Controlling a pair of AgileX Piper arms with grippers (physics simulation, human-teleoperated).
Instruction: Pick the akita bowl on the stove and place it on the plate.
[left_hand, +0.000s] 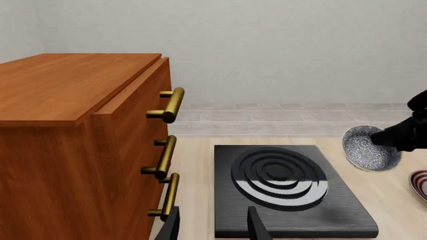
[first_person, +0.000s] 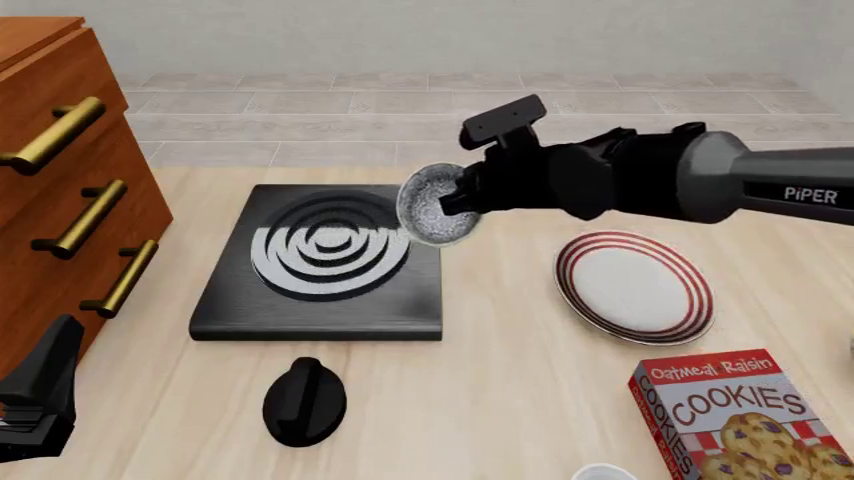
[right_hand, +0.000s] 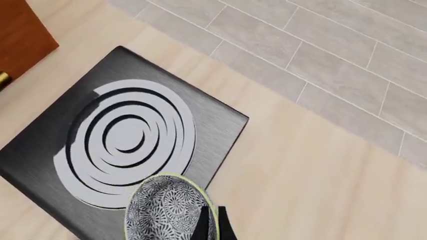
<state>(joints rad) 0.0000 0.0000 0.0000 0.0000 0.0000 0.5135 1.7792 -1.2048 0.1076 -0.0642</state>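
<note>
Bowl in transit: the small round akita bowl, speckled grey-white inside and dark outside, hangs tipped on its side above the right edge of the flat square black stove with silver-white burner rings, clear of the slab. The right hand is pinched on the bowl's rim, one finger inside and one outside as the right wrist view shows it. The round white plate with red concentric stripes lies on the pale wooden bench, well apart to the right of the bowl. The left hand sits low near the stove's near edge, jaws apart, carrying nothing. Judgement: the bowl looks rigid, light and probably smooth-glazed, so a thin rim pinch may let it swing or slip; a firm hold on the rim and a slow carry seem wise, levelling it before setting it on the plate's centre. A black round knob and a red cookie box lie nearer the camera.
</note>
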